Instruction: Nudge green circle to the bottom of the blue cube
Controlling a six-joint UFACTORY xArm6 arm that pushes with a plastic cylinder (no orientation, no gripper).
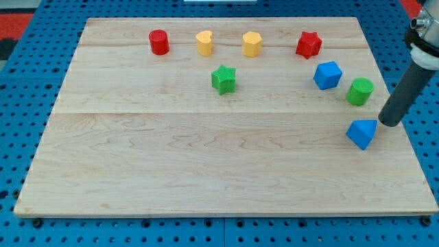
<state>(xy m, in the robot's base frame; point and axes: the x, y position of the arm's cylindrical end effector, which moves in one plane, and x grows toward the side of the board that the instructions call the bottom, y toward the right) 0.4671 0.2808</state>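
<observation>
My tip [388, 123], a bare rod holding nothing, is sitting just right of the blue triangular block [361, 133], while the green circle [359, 91] is lying right of the blue cube [328, 75].

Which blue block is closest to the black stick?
The lower blue block, the pointy one near the view's right edge. My tip sits just to its right, while the blue cube is higher up, beyond the green circle.
</observation>
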